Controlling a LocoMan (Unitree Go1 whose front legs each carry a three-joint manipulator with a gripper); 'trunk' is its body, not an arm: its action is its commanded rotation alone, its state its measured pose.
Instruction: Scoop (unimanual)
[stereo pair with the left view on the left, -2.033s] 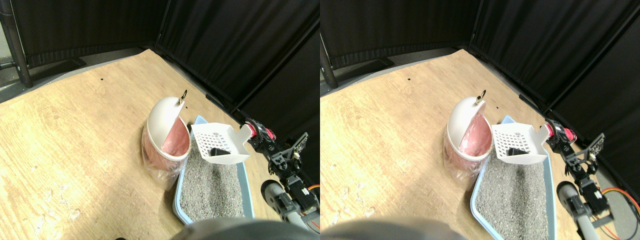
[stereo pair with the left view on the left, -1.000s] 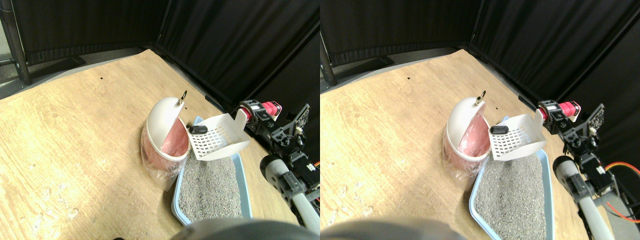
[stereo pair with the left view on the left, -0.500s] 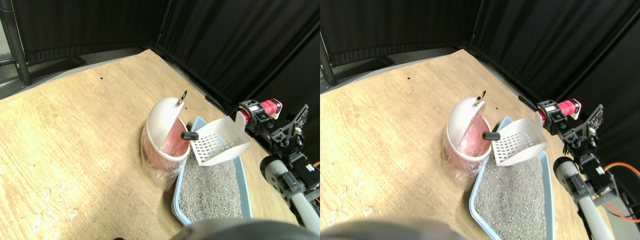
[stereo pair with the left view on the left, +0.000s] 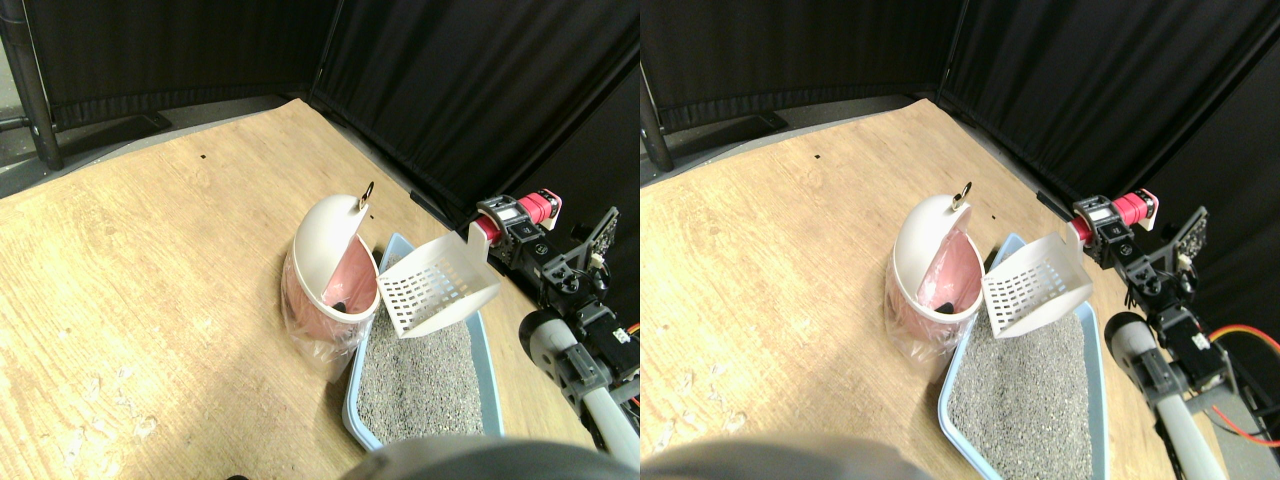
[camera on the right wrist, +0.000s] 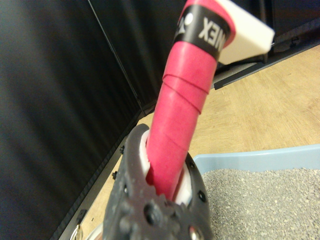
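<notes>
Gripper: my right gripper (stereo pair with the left view on the left: 508, 235) is clamped on the pink-wrapped handle (camera on the right wrist: 182, 107) of the white scoop (stereo pair with the left view on the left: 436, 285); in the wrist view the handle runs up out of the dark jaw frame.
Scoop axis: the long axis runs from the handle at my gripper down to the slotted basket, which tips toward the bin (stereo pair with the left view on the left: 330, 265).
Scoop mouth: the open front edge points at the bin's opening and sits just beside its rim.
Scoop place: held in the air above the far end of the blue litter tray (stereo pair with the left view on the left: 425, 375), on the tray side of the bin.
Change: half a second ago the dark lump sat at the scoop's lip; now the basket is empty.
Lump: the dark lump (stereo pair with the left view on the left: 341, 304) lies inside the bin's pink liner.
Relative to gripper: the basket hangs below my gripper, between it and the bin.
</notes>
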